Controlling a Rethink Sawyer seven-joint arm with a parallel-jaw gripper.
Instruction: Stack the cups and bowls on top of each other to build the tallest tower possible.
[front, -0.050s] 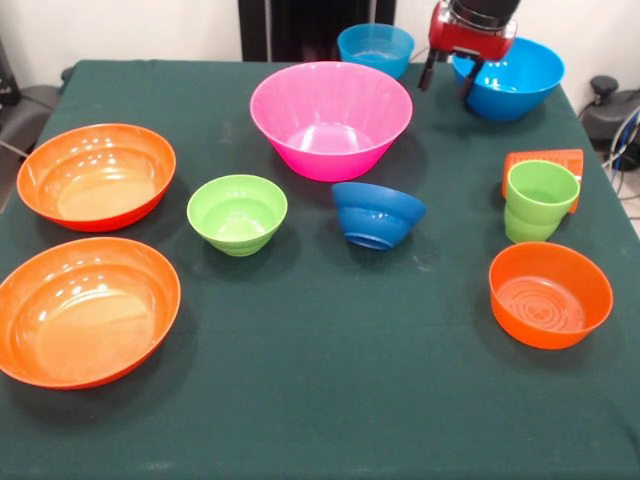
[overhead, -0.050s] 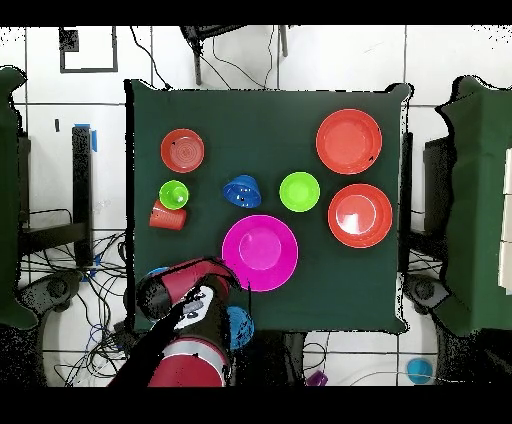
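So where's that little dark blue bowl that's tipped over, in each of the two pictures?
Front view: the small dark blue bowl lies tilted near the table's middle, just in front of the big pink bowl, right of the small lime green bowl.
Overhead view: the same bowl sits just above the pink bowl, left of the green one.
Shared landmark: the big pink bowl.

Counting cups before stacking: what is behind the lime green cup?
Behind the lime green cup lies the orange cup on its side; the green cup covers much of it, so its mouth is hidden in the front view.
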